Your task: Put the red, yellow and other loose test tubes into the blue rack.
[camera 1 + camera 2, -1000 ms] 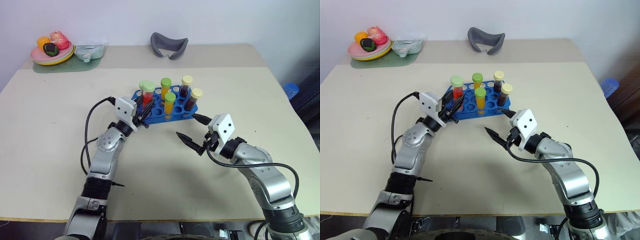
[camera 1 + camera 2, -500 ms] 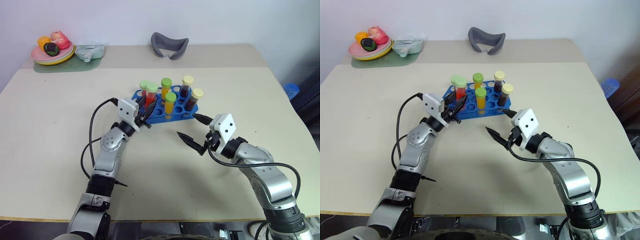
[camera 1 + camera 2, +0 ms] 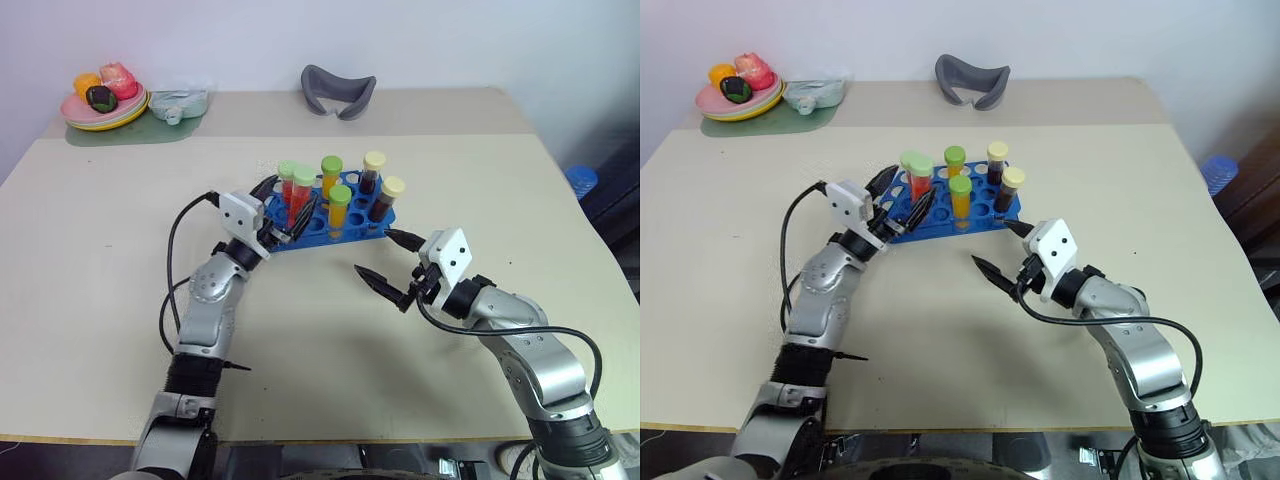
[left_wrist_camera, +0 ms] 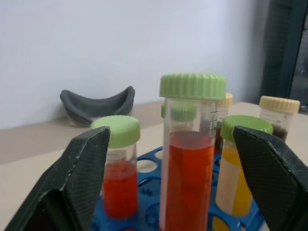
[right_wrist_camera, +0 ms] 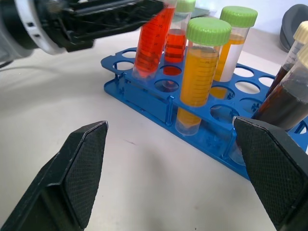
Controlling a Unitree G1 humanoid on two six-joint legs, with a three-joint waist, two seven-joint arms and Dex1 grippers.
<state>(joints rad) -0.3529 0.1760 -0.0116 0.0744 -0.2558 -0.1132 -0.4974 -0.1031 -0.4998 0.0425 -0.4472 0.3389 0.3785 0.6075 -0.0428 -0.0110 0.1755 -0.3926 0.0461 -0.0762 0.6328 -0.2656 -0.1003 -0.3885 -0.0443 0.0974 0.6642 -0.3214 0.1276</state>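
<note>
From my remote station, the beige desk (image 3: 100, 230) carries a blue rack (image 3: 316, 226) of capped tubes near its middle, a grey curved piece (image 3: 339, 90) at the far edge, and in the far left corner a green mat (image 3: 120, 133) bearing a plate of toy food (image 3: 104, 100).

Bright, even light; soft shadows; sharp views, save for some blur on the left gripper in the right wrist view.

Both grippers (image 3: 268, 208) (image 3: 385, 262) spread wide
</note>
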